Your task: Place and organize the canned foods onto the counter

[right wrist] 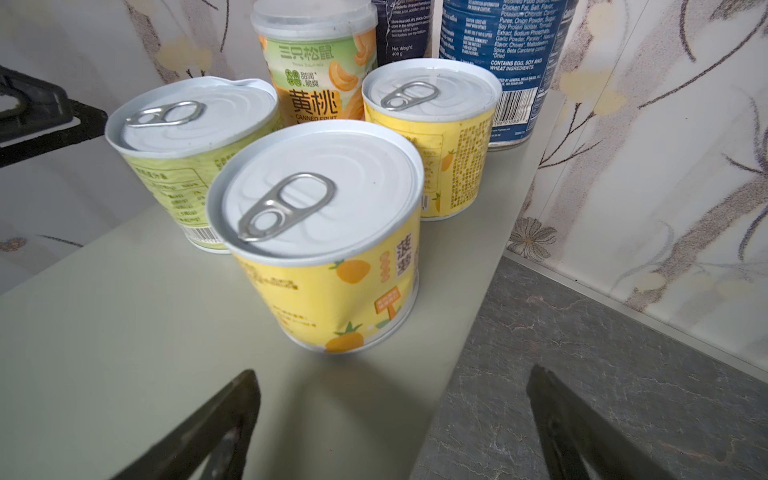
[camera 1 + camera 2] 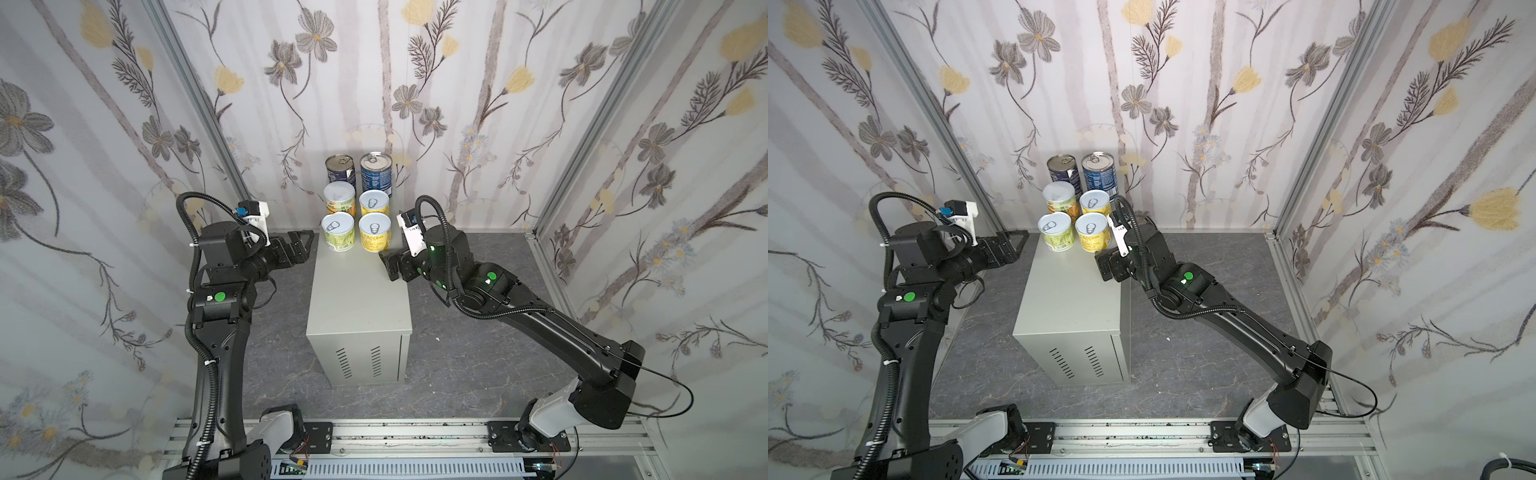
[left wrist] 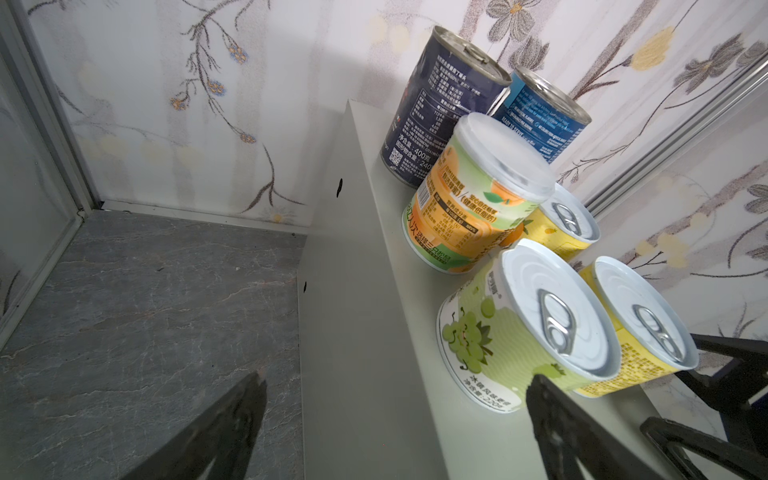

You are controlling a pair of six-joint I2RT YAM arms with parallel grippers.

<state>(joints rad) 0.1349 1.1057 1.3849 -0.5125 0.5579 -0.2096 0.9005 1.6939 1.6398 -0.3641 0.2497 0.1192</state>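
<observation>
Six cylindrical tins (image 2: pixel 375 203) stand on the flat grey metal counter (image 2: pixel 357 291); both jaws apart.

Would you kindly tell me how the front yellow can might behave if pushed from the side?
The front yellow can is squat and upright, so it would probably slide rather than tip. Its creased side suggests easy denting. The green can beside it would likely get shoved.
</observation>
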